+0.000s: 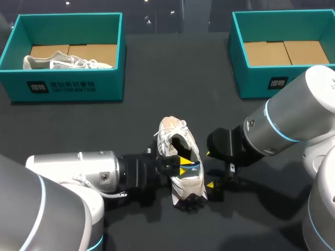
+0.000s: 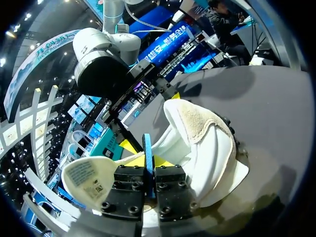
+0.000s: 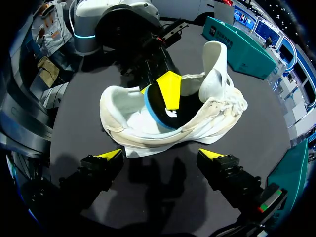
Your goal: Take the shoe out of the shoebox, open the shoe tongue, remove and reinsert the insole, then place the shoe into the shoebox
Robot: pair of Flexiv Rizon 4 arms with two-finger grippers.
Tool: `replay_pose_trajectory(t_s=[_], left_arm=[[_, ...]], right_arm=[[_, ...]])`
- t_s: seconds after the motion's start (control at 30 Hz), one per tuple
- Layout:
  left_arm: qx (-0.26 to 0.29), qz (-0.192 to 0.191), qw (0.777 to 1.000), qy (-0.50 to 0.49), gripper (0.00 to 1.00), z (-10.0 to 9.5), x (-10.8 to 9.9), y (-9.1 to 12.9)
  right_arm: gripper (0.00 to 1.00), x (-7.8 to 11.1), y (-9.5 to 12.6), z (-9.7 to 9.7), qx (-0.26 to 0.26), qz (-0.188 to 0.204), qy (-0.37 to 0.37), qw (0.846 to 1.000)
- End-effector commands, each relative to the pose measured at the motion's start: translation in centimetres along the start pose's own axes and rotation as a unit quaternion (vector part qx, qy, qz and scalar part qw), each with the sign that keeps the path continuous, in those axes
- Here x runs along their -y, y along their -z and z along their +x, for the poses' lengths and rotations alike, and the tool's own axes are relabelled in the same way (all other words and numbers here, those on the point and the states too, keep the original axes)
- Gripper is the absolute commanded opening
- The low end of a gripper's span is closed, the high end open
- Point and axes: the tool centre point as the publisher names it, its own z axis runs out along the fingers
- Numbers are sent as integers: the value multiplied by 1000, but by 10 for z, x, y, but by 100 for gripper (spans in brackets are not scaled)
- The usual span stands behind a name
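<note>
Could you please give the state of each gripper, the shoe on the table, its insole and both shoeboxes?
left gripper: shut on the insole.
right gripper: open, holding nothing.
shoe on the table: outside the boxes, tongue lifted open.
insole: partly in the shoe, pinched at its edge.
left shoebox: open, another shoe inside.
right shoebox: open, cardboard floor showing.

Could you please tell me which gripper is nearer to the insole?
Left. The left gripper is shut on the insole inside the shoe; the right gripper is open beside the shoe.
</note>
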Motion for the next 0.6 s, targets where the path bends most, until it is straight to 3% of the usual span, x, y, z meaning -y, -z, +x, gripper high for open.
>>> replay_pose_trajectory(t_s=[0.03,0.1,0.13,0.27,0.6], left_arm=[[-6,3,1000,6,0,2,-6,-2],[-9,10,1000,14,0,1,-2,1],[-10,13,1000,15,19,1,0,2],[-13,31,999,25,36,-1,10,9],[-27,57,997,37,33,0,32,15]], right_arm=[[100,0,0,1,1,1,0,1000],[100,0,0,1,1,1,0,1000],[100,0,0,1,1,1,0,1000],[100,0,0,1,1,1,0,1000],[100,0,0,1,1,1,0,1000]])
